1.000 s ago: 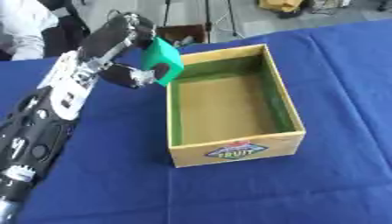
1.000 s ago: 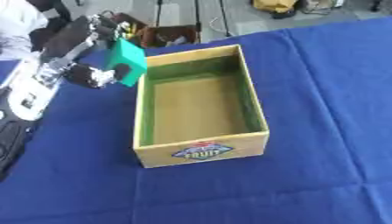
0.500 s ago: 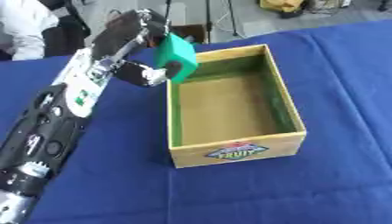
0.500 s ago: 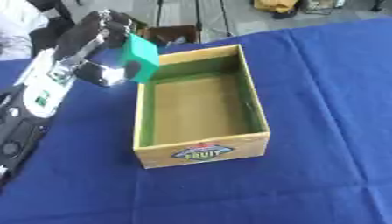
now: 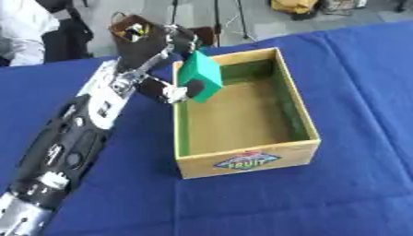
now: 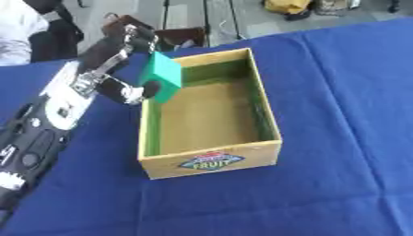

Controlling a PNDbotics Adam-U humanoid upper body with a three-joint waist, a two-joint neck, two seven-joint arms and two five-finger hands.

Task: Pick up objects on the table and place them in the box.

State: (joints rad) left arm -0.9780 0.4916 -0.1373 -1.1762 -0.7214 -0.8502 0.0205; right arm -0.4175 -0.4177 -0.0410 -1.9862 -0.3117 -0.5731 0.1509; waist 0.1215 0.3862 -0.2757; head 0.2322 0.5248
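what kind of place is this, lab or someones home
Probably a lab or demo room, not a home. A blue-draped table holds only a wooden box, the floor behind carries stand legs and bags, and the left hand carries a green block.

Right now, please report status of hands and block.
Left robot hand shut on green block, above box left wall. Right hand not visible. Box inside empty.
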